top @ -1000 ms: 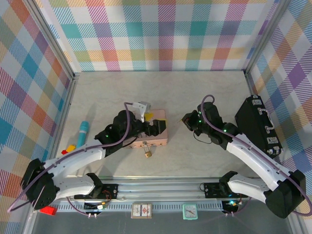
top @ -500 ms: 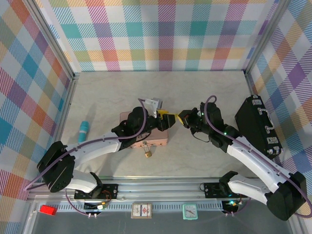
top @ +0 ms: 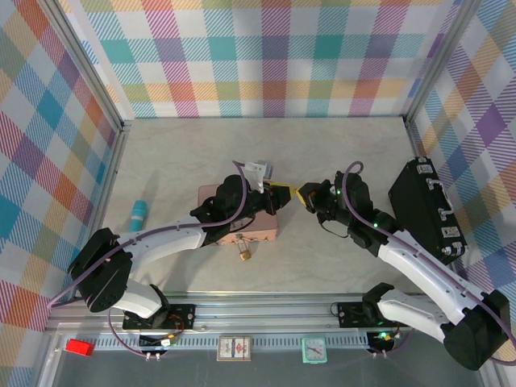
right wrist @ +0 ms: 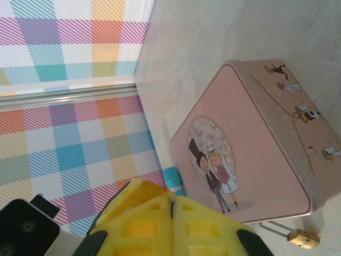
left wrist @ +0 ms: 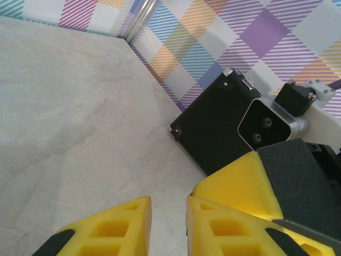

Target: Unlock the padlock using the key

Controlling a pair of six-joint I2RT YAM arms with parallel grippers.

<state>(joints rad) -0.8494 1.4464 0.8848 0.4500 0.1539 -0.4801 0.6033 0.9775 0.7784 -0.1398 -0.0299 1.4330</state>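
Jaws: right gripper (top: pixel 305 195) pressed shut, left gripper (top: pixel 280 193) a crack apart, tips almost meeting; can't tell if either pinches the key. Padlock (top: pixel 243 254) hangs near-left of both, off the pink box (right wrist: pixel 250 138), closer to the left one.

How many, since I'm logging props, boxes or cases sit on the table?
2: the pink tin box mid-table, and the black case by the right wall. The left arm may hide more.
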